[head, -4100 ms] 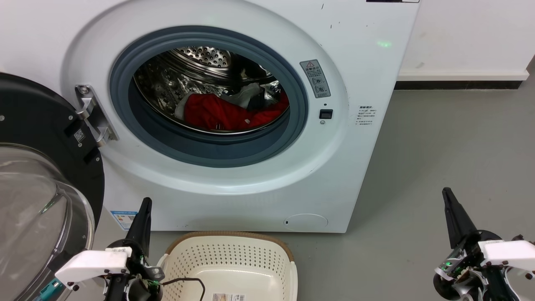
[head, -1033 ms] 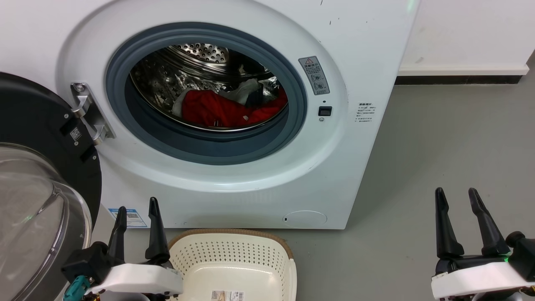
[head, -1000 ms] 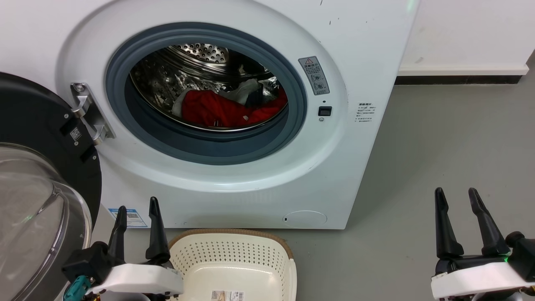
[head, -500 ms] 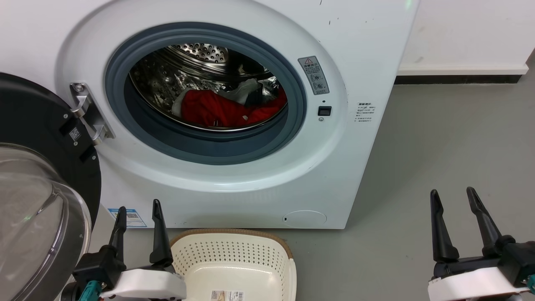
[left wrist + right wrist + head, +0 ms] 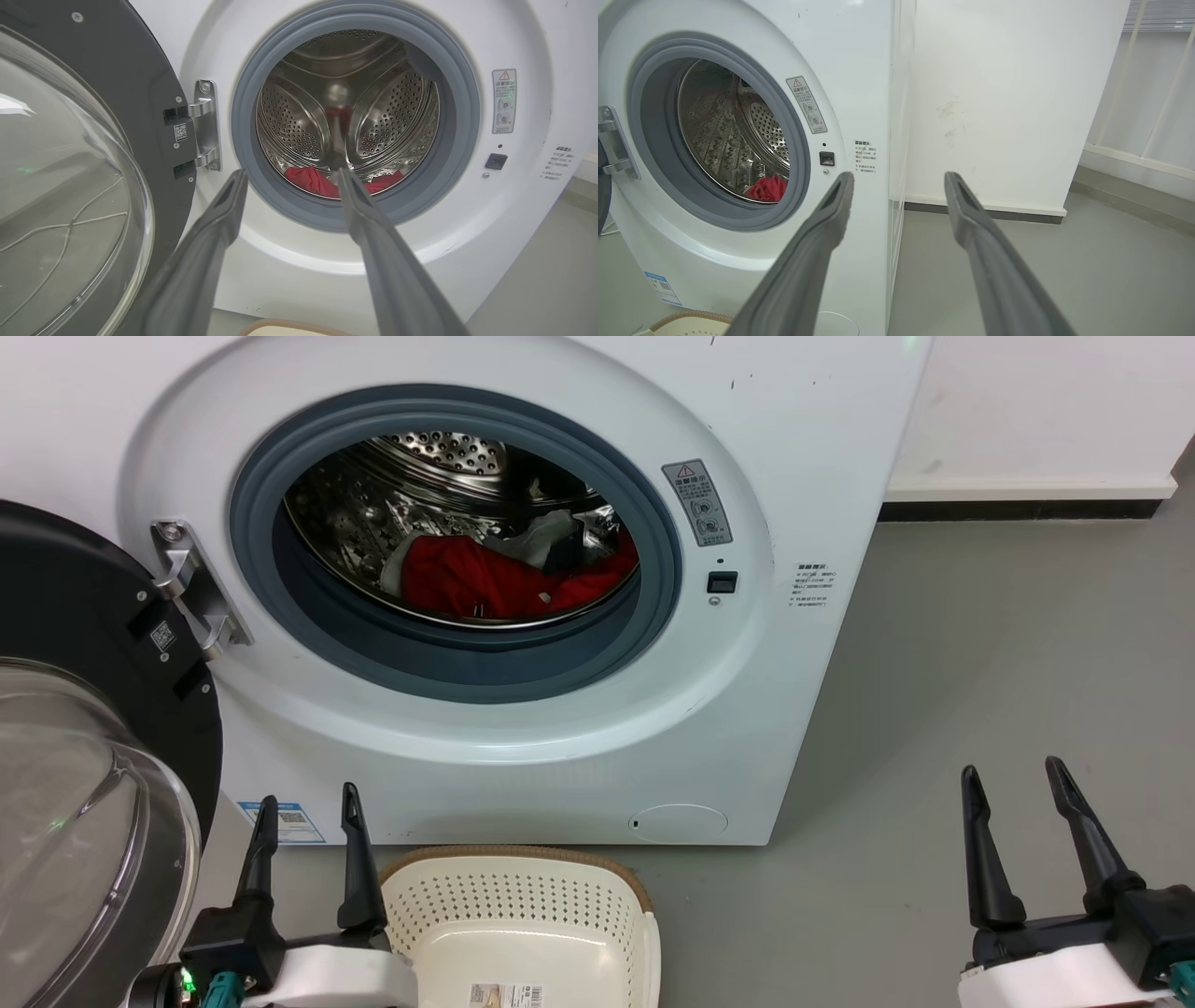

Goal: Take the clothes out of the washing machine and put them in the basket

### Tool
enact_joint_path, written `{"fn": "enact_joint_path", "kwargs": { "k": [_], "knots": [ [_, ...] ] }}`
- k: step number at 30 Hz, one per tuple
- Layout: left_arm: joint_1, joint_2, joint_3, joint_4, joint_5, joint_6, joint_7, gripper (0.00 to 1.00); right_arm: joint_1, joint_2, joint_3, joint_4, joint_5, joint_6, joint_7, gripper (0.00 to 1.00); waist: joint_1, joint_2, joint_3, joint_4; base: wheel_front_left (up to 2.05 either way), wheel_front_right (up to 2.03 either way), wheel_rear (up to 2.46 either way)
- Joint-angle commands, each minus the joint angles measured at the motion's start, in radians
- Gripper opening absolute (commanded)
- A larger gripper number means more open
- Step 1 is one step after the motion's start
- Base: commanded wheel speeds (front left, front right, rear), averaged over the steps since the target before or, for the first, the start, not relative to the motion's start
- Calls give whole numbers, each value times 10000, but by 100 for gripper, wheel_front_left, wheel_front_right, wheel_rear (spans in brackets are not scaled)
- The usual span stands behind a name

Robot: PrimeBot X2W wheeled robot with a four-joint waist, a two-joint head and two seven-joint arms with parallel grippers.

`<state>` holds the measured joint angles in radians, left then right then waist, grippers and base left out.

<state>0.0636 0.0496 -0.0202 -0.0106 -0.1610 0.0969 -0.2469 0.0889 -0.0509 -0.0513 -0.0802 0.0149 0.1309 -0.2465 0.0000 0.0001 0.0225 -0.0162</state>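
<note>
grey floor [image 5: 980,691]; open door [image 5: 75,616] beside left gripper [image 5: 309,793]; it and right gripper [image 5: 1011,765] spread, empty; clothes [image 5: 467,583] possibly tangled.

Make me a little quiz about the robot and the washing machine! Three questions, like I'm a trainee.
1. True or false: the door of the washing machine is shut.
2. Where are the red clothes? A) on a chair B) in the drum C) on a shelf
3. Fill in: the left pincer and the right pincer are both ____ and hold nothing.

Key: 1 false, it is swung open; 2 B; 3 open.
</note>
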Motion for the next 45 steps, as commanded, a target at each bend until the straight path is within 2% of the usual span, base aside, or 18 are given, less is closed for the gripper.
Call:
{"fn": "enact_joint_path", "kwargs": {
  "k": [1,8,15,33,41,44,45],
  "knots": [
    [115,12,-11,-90,190,35,-88,100,160,11,8,-44,-171,-3,-96,100,0,-1,4,-1,0,0,0],
    [143,10,-36,-85,641,94,-208,100,202,13,29,29,-484,-3,-209,100,0,-1,15,11,0,0,0],
    [177,9,18,-2,571,103,-189,100,209,13,6,245,-80,-3,-190,100,0,-1,-11,12,0,0,0],
    [-65,11,114,351,615,109,-189,100,110,13,15,308,49,-3,-190,100,0,-1,65,4,0,0,0],
    [-1646,89,355,1815,821,-466,-188,100,-323,14,169,104,121,-3,-190,100,0,-1,807,-229,0,0,0],
    [-3131,296,511,2921,863,-730,-188,100,-696,14,292,-31,154,-5,-190,100,0,-1,1583,-467,0,0,0],
    [-3131,296,511,2921,863,-730,-188,100,-696,14,292,-31,154,-5,-190,100,0,-1,1583,-467,0,0,0]
  ]
}}
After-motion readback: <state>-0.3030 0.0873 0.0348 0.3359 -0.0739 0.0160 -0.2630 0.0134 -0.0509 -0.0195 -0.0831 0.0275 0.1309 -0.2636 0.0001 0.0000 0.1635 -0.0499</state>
